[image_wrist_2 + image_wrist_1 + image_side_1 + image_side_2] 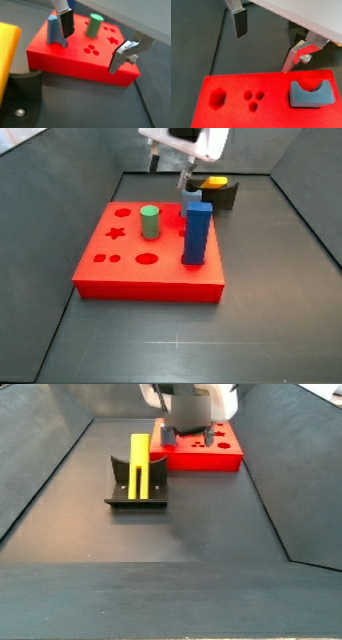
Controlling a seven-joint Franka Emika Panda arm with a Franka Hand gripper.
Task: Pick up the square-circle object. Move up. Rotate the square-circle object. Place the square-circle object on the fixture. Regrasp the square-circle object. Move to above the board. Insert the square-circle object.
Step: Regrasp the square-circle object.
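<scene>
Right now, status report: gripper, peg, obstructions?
Gripper open, empty, above the board. Square-circle object resting on the fixture. Blue peg and green cylinder stand in board.

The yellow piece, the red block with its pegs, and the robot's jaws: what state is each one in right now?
Square-circle object: resting in the fixture, not held.
Fixture: on the floor, holding the yellow piece.
Board: flat on the floor, several holes empty.
Blue peg: upright in the board.
Green cylinder: upright in the board.
Gripper: above the board, jaws open, nothing between them.
</scene>
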